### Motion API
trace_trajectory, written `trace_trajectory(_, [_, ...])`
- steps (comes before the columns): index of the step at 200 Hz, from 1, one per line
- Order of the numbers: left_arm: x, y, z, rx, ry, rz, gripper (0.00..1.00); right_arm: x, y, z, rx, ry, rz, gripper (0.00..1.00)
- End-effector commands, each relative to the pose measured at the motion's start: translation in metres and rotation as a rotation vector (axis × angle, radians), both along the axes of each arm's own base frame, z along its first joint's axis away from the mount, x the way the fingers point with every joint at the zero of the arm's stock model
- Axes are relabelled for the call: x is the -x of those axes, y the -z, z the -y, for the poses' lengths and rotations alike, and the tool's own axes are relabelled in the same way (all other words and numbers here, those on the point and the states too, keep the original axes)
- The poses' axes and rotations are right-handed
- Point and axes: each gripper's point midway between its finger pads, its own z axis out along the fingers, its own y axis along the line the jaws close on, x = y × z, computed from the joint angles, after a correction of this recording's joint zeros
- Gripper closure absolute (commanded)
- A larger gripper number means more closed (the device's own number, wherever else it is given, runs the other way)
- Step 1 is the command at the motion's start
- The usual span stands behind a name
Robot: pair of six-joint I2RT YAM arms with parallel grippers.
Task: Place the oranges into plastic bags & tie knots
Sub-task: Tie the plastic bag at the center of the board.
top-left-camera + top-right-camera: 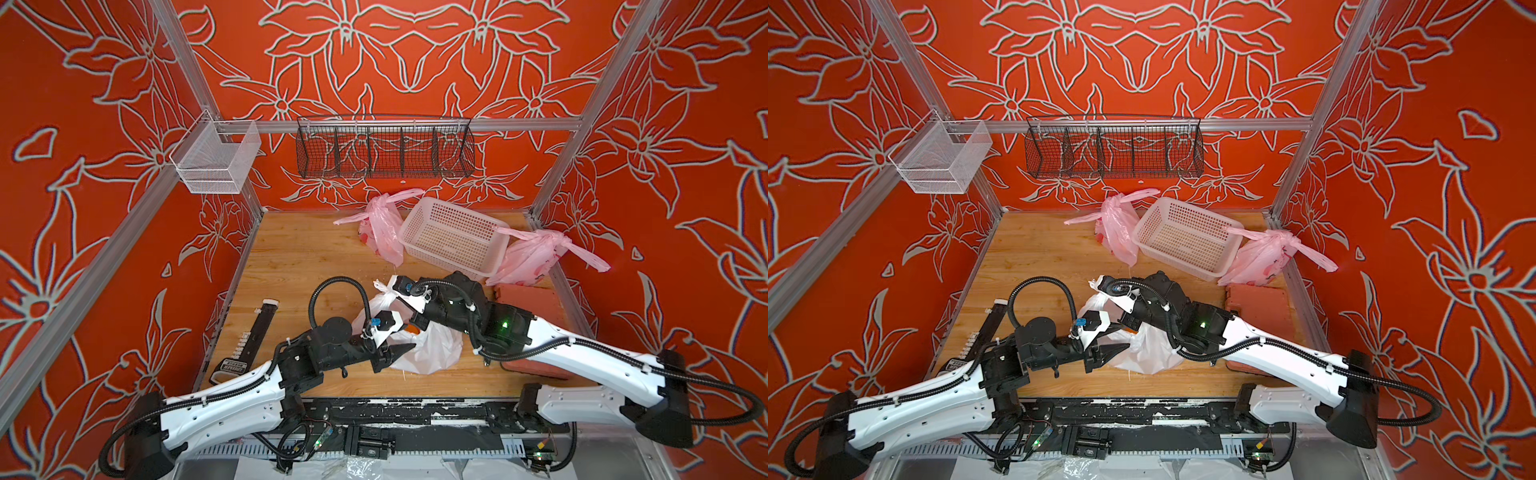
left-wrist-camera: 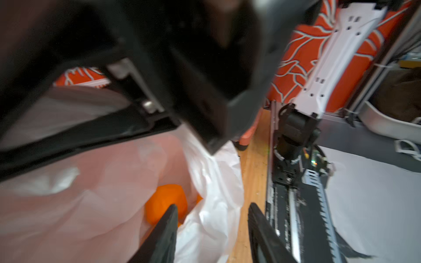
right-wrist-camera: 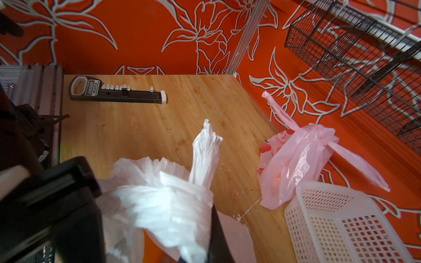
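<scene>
While the white bag [image 1: 428,353] sits near-ctr on the wood table [image 1: 299,257], both arms crowd over it. The right gripper [image 1: 392,296] is clamped tight on the bag's bunched handles. In the right wrist view the white plastic wraps round a black finger [image 3: 217,230], w/ one strap end [image 3: 206,154] sticking up. The left gripper [image 2: 211,227] hovers over the bag's left side, pointing right. Its fingers are apart w/ nothing pinched btwn them. One orange [image 2: 166,202] shows inside the white bag; in both top views it's only a sliver under the right arm. Whether more are in there, can't tell.

Two pink bags lie at the far side. The far-ctr pink bag [image 1: 382,232] is just left of the white basket [image 1: 446,262], touching it. Its handles are tied in a knot [image 3: 319,134] w/ strap ends sticking out like ears. The far-right pink bag [image 1: 523,262] is just right of the basket, by the right frame, also knotted w/ ears out.

Elsewhere, a black gauge tool [image 1: 251,336] lies along the table's left edge. A reddish slab [image 1: 528,297] sits at the right, partly under the right arm. A black wire basket [image 1: 384,151] hangs on the far rail, and a white mesh bin [image 1: 216,162] on the left rail.
</scene>
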Motion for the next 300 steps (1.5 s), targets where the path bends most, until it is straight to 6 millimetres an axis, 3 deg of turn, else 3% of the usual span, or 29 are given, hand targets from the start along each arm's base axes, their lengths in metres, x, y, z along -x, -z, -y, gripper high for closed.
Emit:
trace_trajectory(1, [-0.028, -0.043, -0.005, 0.116, -0.156, 0.139, 0.54, 0.008, -0.021, -0.001, -0.079, -0.001, -0.072, 1.0])
trace_trajectory(22, [-0.04, -0.043, -0.008, 0.111, -0.22, 0.157, 0.75, 0.009, -0.024, 0.0, -0.103, 0.011, -0.103, 1.0])
trace_trajectory(50, [-0.048, -0.041, -0.015, 0.111, -0.28, 0.166, 0.77, 0.012, -0.026, 0.002, -0.121, 0.014, -0.14, 1.0])
trace_trajectory(76, [-0.052, -0.044, -0.02, 0.116, -0.321, 0.168, 0.73, 0.015, -0.026, 0.004, -0.133, 0.016, -0.16, 1.0])
trace_trajectory(109, [-0.052, -0.049, -0.015, 0.123, -0.302, 0.166, 0.58, 0.018, -0.021, 0.002, -0.136, 0.008, -0.198, 1.0])
trace_trajectory(220, [-0.062, -0.056, -0.023, 0.149, -0.382, 0.147, 0.49, 0.021, -0.016, 0.0, -0.137, 0.003, -0.251, 1.0])
trace_trajectory(228, [-0.062, -0.058, -0.023, 0.155, -0.379, 0.147, 0.54, 0.021, -0.013, -0.002, -0.13, 0.003, -0.258, 1.0])
trace_trajectory(243, [-0.059, -0.062, -0.02, 0.163, -0.355, 0.153, 0.8, 0.02, -0.012, -0.002, -0.133, 0.008, -0.262, 1.0])
trace_trajectory(261, [-0.056, -0.062, -0.018, 0.161, -0.336, 0.151, 0.98, 0.018, -0.014, -0.002, -0.138, 0.019, -0.255, 1.0])
trace_trajectory(279, [-0.056, -0.059, -0.019, 0.146, -0.339, 0.15, 1.0, 0.019, -0.016, 0.0, -0.138, 0.02, -0.253, 1.0])
trace_trajectory(300, [-0.057, -0.055, -0.02, 0.13, -0.343, 0.151, 1.0, 0.023, -0.017, 0.005, -0.133, 0.013, -0.258, 0.66])
